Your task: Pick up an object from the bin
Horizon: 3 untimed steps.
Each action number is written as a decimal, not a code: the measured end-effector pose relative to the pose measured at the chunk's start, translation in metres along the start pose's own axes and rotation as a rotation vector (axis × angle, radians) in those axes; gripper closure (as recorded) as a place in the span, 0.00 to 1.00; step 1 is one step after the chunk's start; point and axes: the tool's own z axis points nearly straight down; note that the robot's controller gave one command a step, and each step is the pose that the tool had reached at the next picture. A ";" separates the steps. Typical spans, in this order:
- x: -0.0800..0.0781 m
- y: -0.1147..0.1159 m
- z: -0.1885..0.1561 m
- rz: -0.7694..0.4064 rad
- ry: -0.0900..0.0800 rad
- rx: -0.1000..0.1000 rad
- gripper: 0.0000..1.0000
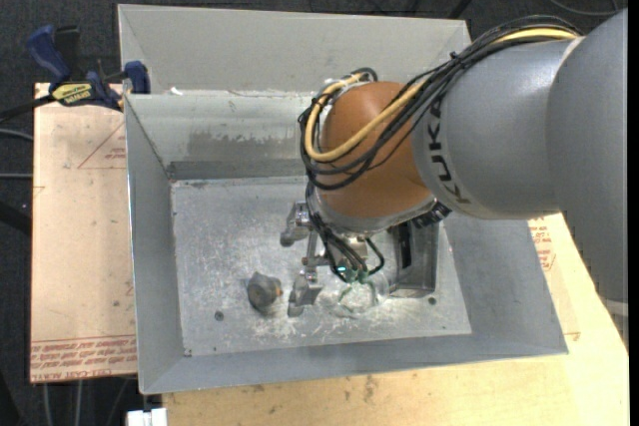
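While the hand [304,292] hangs low beside a small grey stone [264,292], I cannot tell if it is pinched together.

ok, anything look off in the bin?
Nothing looks spilled or broken. The floor of the grey metal bin is scuffed whitish all over, wear by the look of it. A small grey-brown stone-like lump lies loose just left of the gripper, apart from it.

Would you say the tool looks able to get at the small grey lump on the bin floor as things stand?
Probably yes. The grey lump lies alone on the bare bin floor, close beside the tool towards the view's left, with nothing on it or between them.
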 end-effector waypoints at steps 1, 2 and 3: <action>-0.002 0.000 -0.003 0.002 -0.007 -0.001 0.00; 0.013 0.029 0.070 -0.043 -0.012 -0.001 1.00; 0.013 0.029 0.070 -0.043 -0.012 -0.001 1.00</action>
